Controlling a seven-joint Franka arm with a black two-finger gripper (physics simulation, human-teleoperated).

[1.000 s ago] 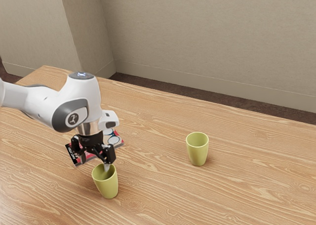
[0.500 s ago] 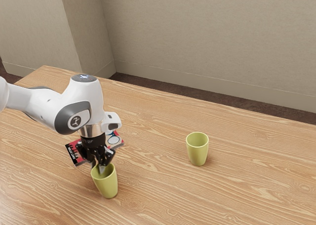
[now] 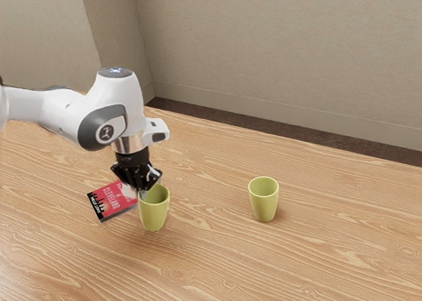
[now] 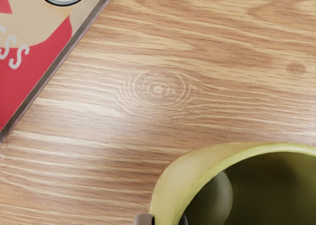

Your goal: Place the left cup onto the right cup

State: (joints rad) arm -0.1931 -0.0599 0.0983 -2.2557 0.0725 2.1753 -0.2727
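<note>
Pinching the left cup (image 3: 154,212) upright by its rim, the hand (image 3: 148,187) is hanging low over the tabletop (image 3: 316,248) beside a red booklet (image 3: 111,200), the right cup (image 3: 264,199) standing open-mouthed well apart toward the exterior view's right.

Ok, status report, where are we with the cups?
Gripper shut on left cup rim. Right cup upright, apart. Red book beside gripper, not blocking.
</note>
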